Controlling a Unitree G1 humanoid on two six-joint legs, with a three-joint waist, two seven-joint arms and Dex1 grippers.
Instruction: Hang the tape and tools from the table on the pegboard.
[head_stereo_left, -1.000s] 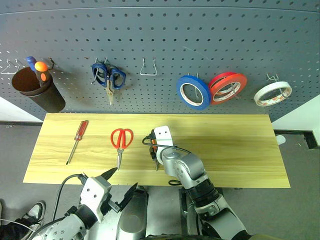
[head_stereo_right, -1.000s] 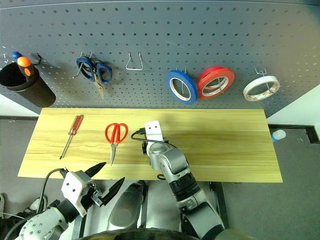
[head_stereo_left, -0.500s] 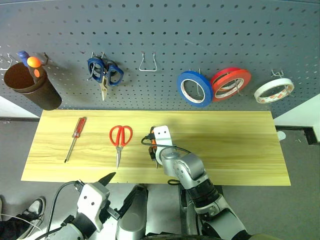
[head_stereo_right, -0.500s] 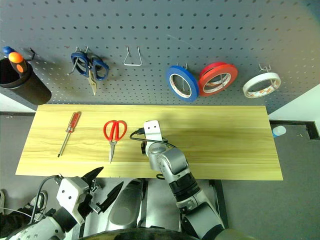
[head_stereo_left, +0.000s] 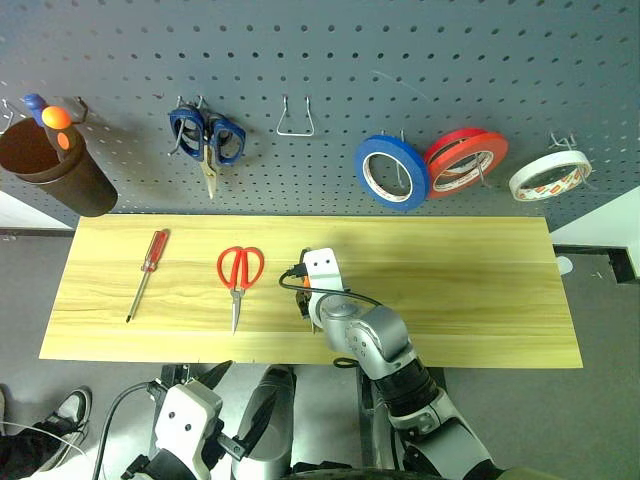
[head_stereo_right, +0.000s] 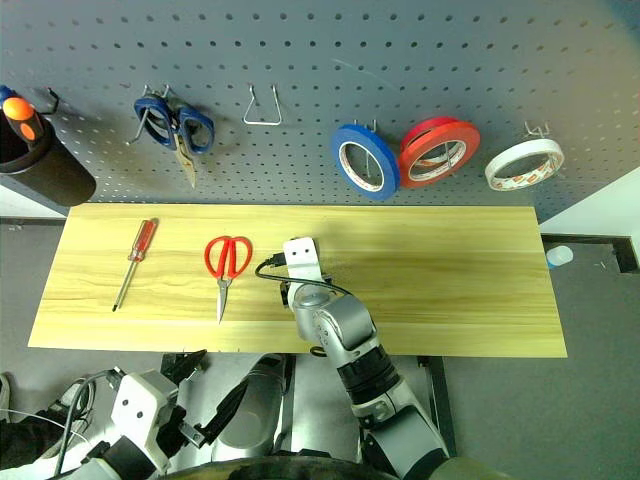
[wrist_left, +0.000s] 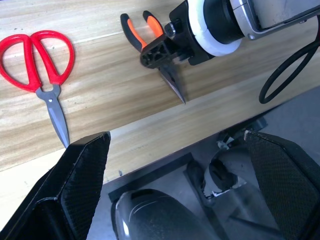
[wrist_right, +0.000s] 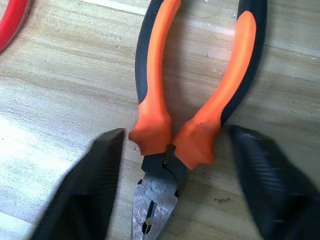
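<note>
The left claw (wrist_left: 177, 185) has its two black fingers (wrist_left: 75, 185) spread wide apart, with nothing between them, and it hangs off the near edge of the table (wrist_left: 100, 95), above a dark rounded part and the grey floor. On the light wood lie the red-handled scissors (wrist_left: 42, 75), with the steel blades closed and the tip pointing to the table edge. Well apart from them lie the pliers (wrist_left: 160, 55), with orange-and-black handles and a pointed nose. The right claw (wrist_left: 162, 50) is down over the pliers, its black fingers at the joint of the pliers. A black cable (wrist_left: 290, 65) loops from that arm.
</note>
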